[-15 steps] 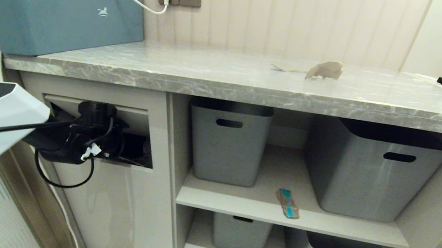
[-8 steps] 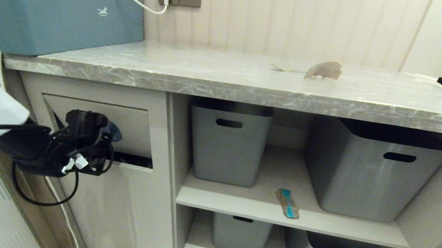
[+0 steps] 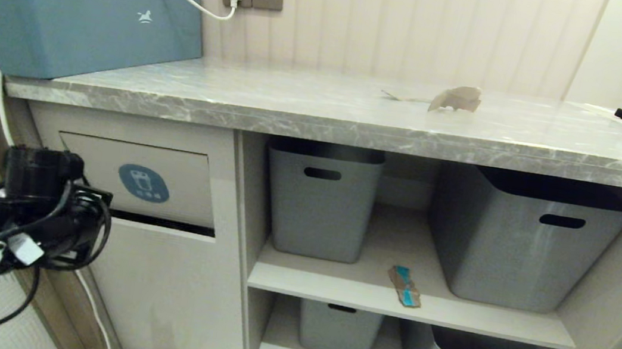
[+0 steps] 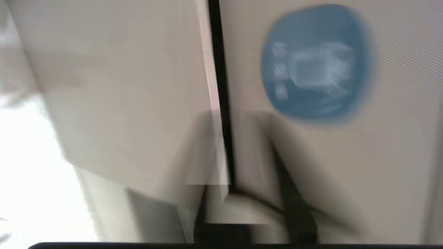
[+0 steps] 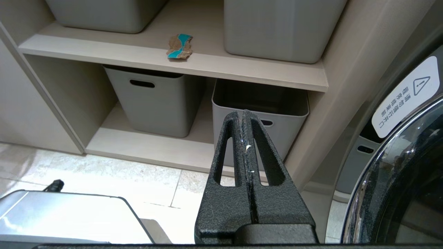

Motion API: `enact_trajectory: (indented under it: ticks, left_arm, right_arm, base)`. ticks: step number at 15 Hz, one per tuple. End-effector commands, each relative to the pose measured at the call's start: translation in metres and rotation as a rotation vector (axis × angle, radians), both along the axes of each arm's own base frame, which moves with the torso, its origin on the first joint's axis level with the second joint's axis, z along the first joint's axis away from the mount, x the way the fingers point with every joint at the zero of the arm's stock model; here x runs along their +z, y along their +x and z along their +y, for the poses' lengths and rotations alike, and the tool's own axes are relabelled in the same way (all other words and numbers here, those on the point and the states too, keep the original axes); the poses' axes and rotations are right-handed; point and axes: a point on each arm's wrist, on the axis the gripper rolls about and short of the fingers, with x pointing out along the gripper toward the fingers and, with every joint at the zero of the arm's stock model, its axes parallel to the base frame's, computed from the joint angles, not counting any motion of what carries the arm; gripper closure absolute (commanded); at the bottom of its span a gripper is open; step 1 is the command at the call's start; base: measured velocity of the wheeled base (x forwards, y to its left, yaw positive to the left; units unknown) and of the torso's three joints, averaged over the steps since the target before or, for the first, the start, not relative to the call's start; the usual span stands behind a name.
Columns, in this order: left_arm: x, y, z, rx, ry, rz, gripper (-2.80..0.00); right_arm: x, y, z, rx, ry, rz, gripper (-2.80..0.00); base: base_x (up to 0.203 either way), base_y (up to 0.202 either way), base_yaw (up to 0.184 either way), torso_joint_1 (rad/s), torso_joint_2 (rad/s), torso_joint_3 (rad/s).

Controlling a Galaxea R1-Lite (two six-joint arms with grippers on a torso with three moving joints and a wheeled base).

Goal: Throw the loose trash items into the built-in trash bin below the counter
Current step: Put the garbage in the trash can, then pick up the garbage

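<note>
Below the counter (image 3: 318, 116), the bin (image 3: 137, 183) flap is sitting closed, sticker showing. Left gripper (image 3: 70, 221) is hanging beside it, fingers nearly closed, holding nothing visible. Right gripper (image 5: 245, 128), pressed shut and empty, is idling low. Two scraps are waiting: one (image 3: 457, 99) on the counter, a teal-printed one (image 3: 406, 285) on the shelf. Judged partway.

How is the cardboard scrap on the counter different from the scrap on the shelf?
The scrap on the counter is plain brown and curls upward; the scrap on the shelf shows a teal-blue printed stripe and lies flat. The first rests on grey stone, the second between two grey tubs. Both are small torn cardboard pieces, not yet binned.
</note>
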Motion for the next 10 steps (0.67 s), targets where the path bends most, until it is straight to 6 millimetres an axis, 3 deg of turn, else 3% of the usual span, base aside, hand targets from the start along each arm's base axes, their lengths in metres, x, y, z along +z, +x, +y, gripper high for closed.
enact_trajectory:
  ticks: [1,3,5,8,10]
  left_arm:
    - [0.037,-0.045,0.001,-0.058,0.096,-0.109,0.0]
    - [0.057,-0.094,0.003,-0.178,0.274,-0.171,0.0]
    - [0.065,-0.142,0.006,-0.288,0.461,-0.228,0.0]
    - [0.06,-0.207,0.007,-0.4,0.701,-0.27,0.0]
    - [0.05,-0.235,0.006,-0.458,0.83,-0.264,0.0]
  right_arm:
    - [0.0,0.0,0.0,0.0,-0.001,0.002,0.0]
    - [0.0,0.0,0.0,0.0,-0.001,0.002,0.0]
    - [0.0,0.0,0.0,0.0,-0.001,0.001,0.0]
    - [0.0,0.0,0.0,0.0,0.001,0.002,0.0]
    - [0.0,0.0,0.0,0.0,-0.001,0.002,0.0]
  base:
    - [0.0,0.0,0.0,0.0,0.0,0.0]
    - [0.0,0.0,0.0,0.0,0.0,0.0]
    - [0.0,0.0,0.0,0.0,0.0,0.0]
    - [0.0,0.0,0.0,0.0,0.0,0.0]
    - [0.0,0.0,0.0,0.0,0.0,0.0]
